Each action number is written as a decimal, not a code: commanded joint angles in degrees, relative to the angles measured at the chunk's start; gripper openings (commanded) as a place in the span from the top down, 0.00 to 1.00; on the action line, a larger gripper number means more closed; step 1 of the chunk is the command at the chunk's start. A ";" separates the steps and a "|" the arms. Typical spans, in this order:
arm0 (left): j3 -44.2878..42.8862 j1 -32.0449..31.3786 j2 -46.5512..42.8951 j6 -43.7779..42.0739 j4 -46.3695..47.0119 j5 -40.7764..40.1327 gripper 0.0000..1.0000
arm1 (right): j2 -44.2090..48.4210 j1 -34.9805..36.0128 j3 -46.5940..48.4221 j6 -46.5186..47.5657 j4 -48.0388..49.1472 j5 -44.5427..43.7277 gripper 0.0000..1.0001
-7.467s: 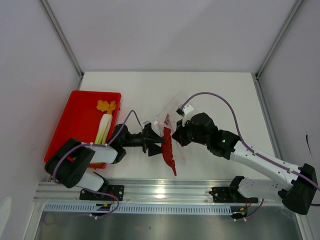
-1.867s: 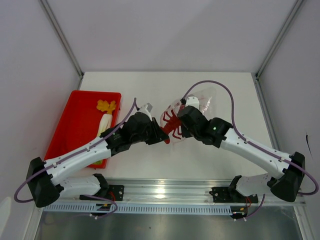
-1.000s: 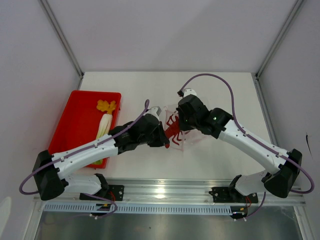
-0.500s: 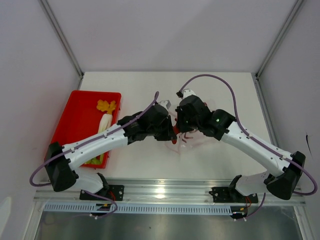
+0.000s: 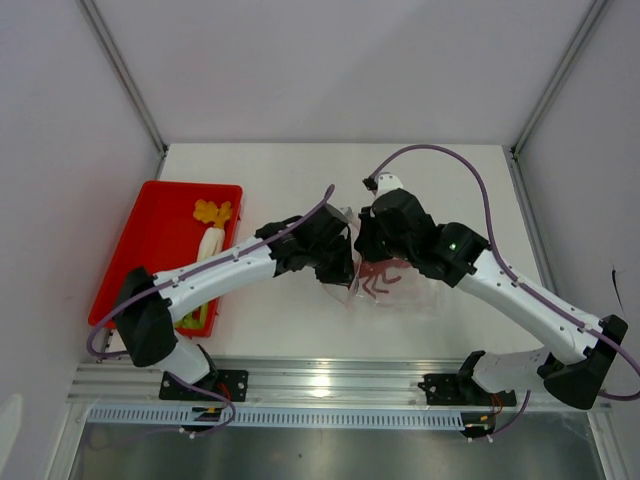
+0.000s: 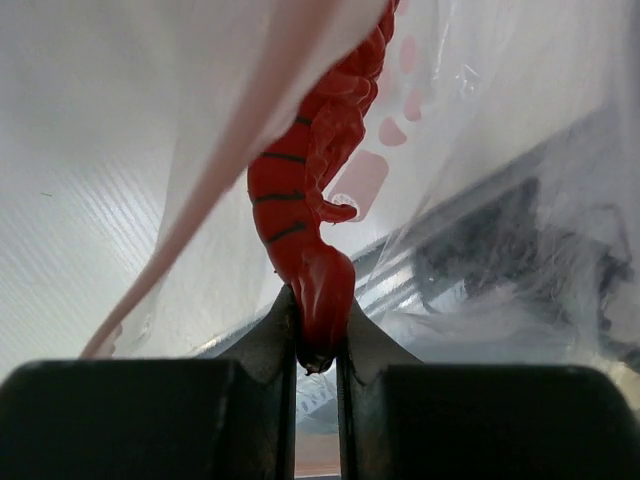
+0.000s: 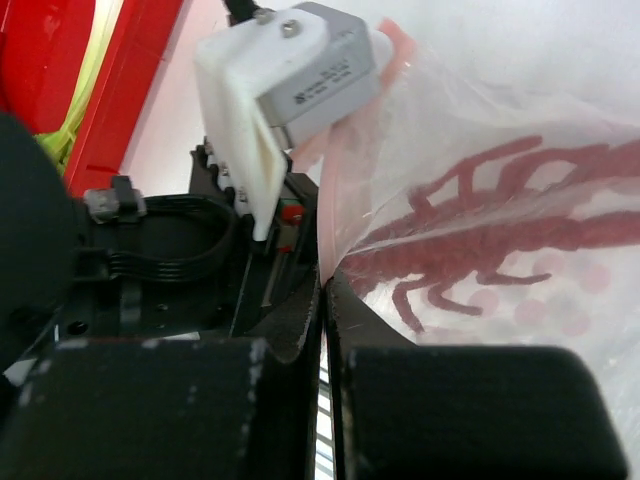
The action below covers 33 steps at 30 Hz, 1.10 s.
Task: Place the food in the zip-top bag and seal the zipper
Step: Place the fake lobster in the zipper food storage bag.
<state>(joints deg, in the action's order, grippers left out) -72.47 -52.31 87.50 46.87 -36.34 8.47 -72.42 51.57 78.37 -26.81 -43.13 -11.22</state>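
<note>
Moved: both arms have stretched farther out over the table, and the red crab (image 5: 378, 276), formerly hanging outside the mouth, now shows through the bag's film.

Item 1, far left: red tray (image 5: 150, 235), rigid and shallow. We count a white radish (image 5: 208, 250) with a green stalk and a lobed yellow-orange piece (image 5: 212, 211) lying in it.

Item 2: left gripper (image 6: 318, 325), fingers clamped on the crab's tapered near end. The crab is segmented, glossy red with dark bands. Its long axis runs straight away from these fingers into the bag. This arm is the nearer one, so we judge that release and a pull-back along that axis come next.

Item 3: zip-top bag (image 5: 415, 290), clear, floppy and pink-dotted, mid-right on the table. Its zipper (image 6: 215, 175) is a pale pink strip draped beside the crab.

Item 4, right: right gripper (image 7: 324, 295), fingers pressed together on the bag's mouth edge.
</note>
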 commanded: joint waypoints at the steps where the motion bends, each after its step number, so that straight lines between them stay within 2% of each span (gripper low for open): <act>1: -4.44 1.16 1.00 -2.40 0.13 4.09 1.00 | 1.49 0.20 0.91 0.88 2.35 -0.73 1.00; 3: -3.74 1.25 0.56 -1.96 1.44 4.36 0.99 | 1.76 -0.07 0.73 0.79 2.62 -0.82 1.00; 6: -3.38 1.25 -0.84 -1.43 1.71 3.75 0.67 | 1.58 -0.42 0.65 0.44 2.44 -0.82 1.00; 7: -2.25 1.25 -1.45 -1.43 1.88 3.05 0.50 | 1.58 -0.51 0.65 0.44 2.35 -0.82 1.00; 10: -0.31 1.25 -5.58 -2.05 2.67 0.94 0.28 | 1.50 -0.86 0.56 0.44 1.39 -1.17 1.00; 14: 5.21 0.99 -12.34 -3.10 4.51 -0.91 0.18 | 2.20 -1.21 -0.23 0.62 0.07 -2.40 1.00; 16: 7.42 0.81 -16.82 -3.28 5.48 -1.26 0.03 | 2.98 -1.73 -1.37 0.79 0.07 -2.66 1.00; 24: 13.57 0.28 -27.03 -4.94 7.15 -5.31 0.02 | 3.61 -3.58 -5.24 1.14 0.42 -1.87 1.00; 27: 13.06 0.28 -24.32 -6.26 8.21 -0.75 0.04 | 2.56 -3.41 -6.21 1.41 1.91 0.58 1.00; 29: 10.42 0.20 -21.78 -5.74 6.11 0.58 0.09 | 2.03 -3.15 -6.47 0.97 3.05 2.42 1.00; 31: 7.89 -0.50 -18.87 -4.86 2.87 -1.43 0.09 | 1.23 -2.79 -6.21 0.62 3.32 2.52 1.00; 33: 8.13 -1.03 -20.43 -4.86 3.11 -5.47 0.09 | 1.14 -2.88 -5.86 0.88 2.71 1.39 1.00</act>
<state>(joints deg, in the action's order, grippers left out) -62.43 -52.29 67.40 43.05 -31.38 5.82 -71.79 48.47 71.44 -26.85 -40.58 -7.77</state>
